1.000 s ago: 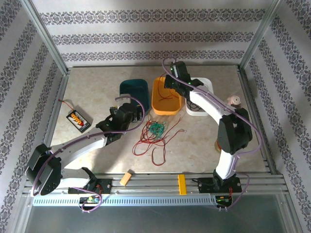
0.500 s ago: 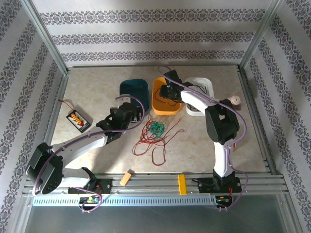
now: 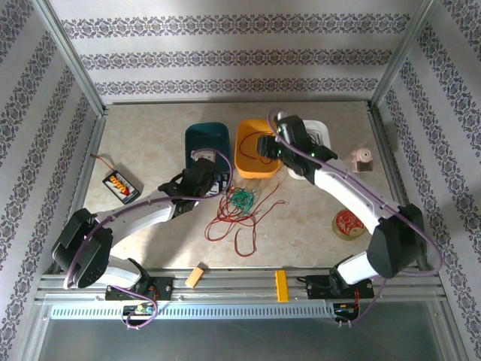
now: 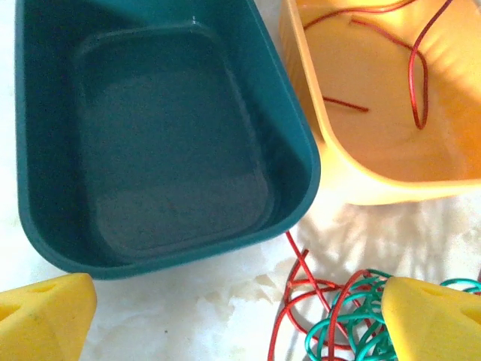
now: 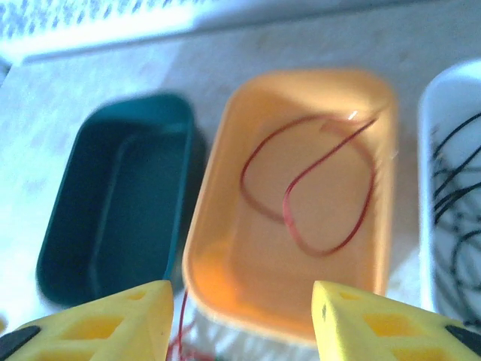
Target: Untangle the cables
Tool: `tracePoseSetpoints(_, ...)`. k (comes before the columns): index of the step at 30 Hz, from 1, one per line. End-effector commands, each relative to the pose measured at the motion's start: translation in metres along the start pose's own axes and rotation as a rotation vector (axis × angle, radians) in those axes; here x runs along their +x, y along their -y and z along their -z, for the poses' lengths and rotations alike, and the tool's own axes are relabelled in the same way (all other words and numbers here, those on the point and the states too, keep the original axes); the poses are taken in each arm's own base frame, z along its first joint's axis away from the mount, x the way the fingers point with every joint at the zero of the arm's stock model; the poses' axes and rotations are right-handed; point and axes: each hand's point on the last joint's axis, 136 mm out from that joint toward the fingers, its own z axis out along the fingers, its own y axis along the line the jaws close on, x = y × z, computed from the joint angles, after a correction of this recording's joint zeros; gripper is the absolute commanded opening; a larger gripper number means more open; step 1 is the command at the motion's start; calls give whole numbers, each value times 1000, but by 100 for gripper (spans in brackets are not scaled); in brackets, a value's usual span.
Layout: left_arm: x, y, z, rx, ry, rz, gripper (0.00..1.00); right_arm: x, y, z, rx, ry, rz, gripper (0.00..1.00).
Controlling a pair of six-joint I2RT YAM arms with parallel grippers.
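The red and green tangle of cables [image 3: 239, 201] lies on the table [image 3: 150, 128], just under the left gripper's [image 4: 240, 320] right fingertip. That gripper's jaws are spread wide and empty, with the teal bin [image 4: 301, 135] ahead of it. One red cable [image 5: 308, 188] lies in the orange bin [image 5: 218, 248] below the right gripper [image 5: 240, 323], whose jaws are apart and hold nothing. Black cables [image 5: 458, 203] sit in the white bin [image 5: 428, 150] to its right.

Glossy-sheathed cables [image 3: 241, 198]; smooth, slightly shiny plastic teal bin [image 4: 150, 150].
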Motion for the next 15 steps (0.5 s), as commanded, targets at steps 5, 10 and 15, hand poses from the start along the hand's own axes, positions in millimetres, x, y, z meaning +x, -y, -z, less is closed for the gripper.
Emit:
tracePoseSetpoints(5,3,-65,-5,-162,-46,343,97,165,-73,-8,-303,-443,301,47)
tracePoseSetpoints(10,7,-73,-4,-212,-76,349,97,190,-92,-24,-316,-529,418,46)
tracePoseSetpoints(15,14,-75,-3,-212,-81,355,97,196,-104,-40,-356,-568,420,44)
